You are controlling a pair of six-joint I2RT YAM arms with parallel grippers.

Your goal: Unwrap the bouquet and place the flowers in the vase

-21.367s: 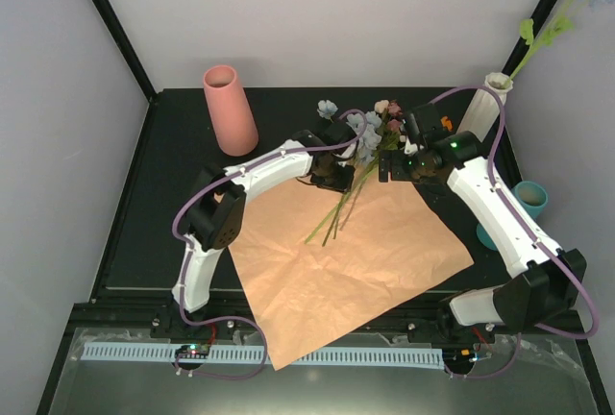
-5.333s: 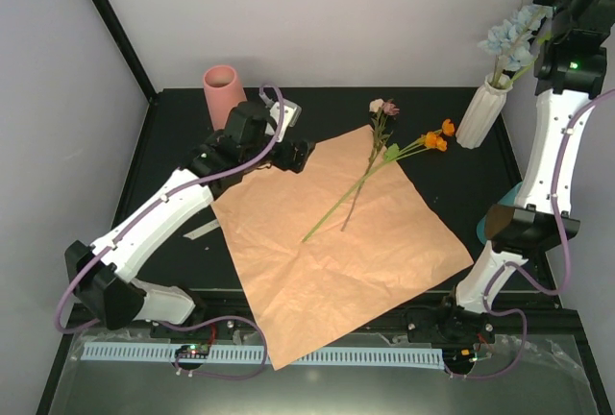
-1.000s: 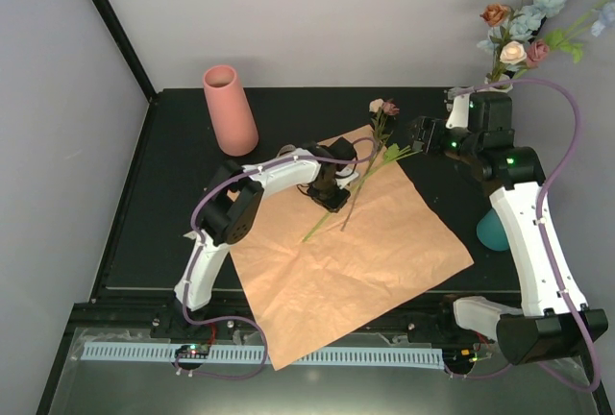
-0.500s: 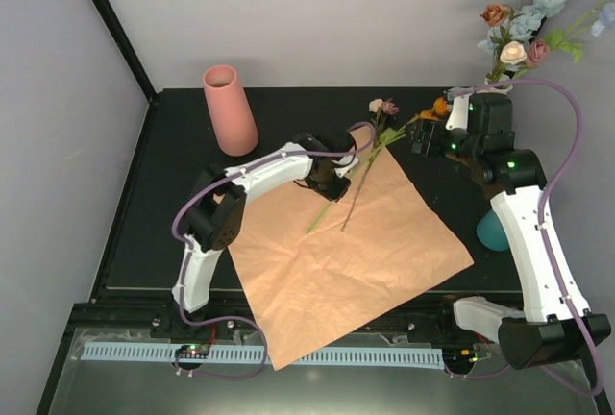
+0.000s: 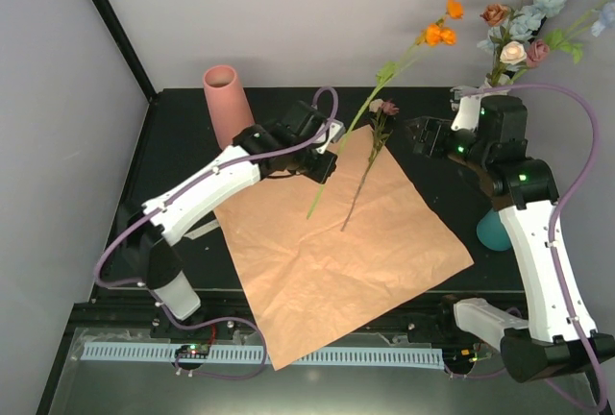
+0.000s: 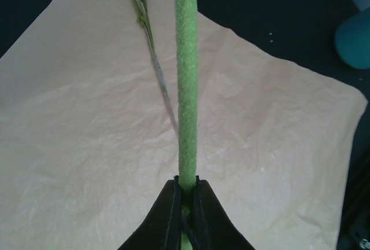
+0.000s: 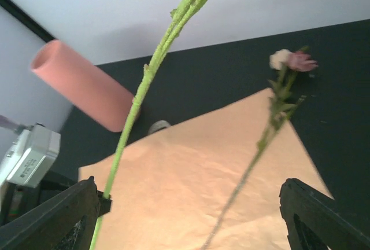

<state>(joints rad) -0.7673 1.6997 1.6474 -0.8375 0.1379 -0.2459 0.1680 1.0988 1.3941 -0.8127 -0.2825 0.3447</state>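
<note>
My left gripper is shut on the green stem of an orange flower and holds it tilted up above the peach paper sheet. One pink and white flower still lies on the paper, its thin stem beside the held one. My right gripper hangs open over the paper's far right corner, nothing between its fingers. Several blooms stand up at the back right. The white vase holding them is hidden behind my right arm.
A smooth pink vase stands at the back left, just behind my left arm. A teal vase sits at the right edge, partly behind my right arm. Black frame posts rise at both back corners.
My left gripper closed on the orange flower's stem and lifted it off the paper, swinging the blooms up high. My right gripper stayed open and rose higher.
</note>
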